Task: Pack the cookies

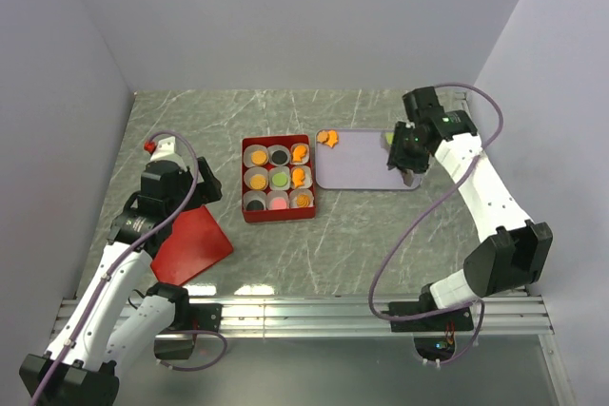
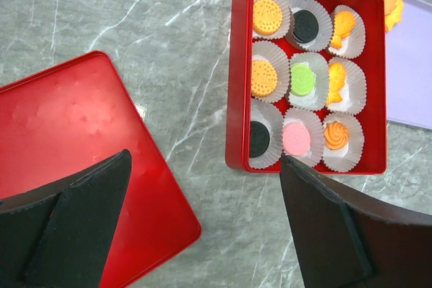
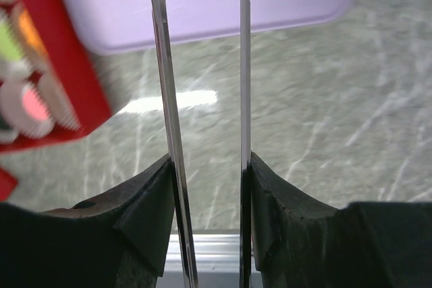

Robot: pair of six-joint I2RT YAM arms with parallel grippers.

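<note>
While nine cookies (image 2: 302,80) lie flat in paper cups (image 2: 351,156) inside the red box (image 2: 237,85) at the centre of the surface (image 1: 362,235), the right column's oblong orange pieces run far-to-near. The left end effector (image 2: 206,160) gapes wide. The right end effector (image 3: 201,5) is narrowly parted and holds nothing.

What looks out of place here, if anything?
Two orange cookies sit together at the far-left corner of the lavender tray, right at its edge, though the red box beside it already looks full. The red lid lies off the box, at an angle on the table.
</note>
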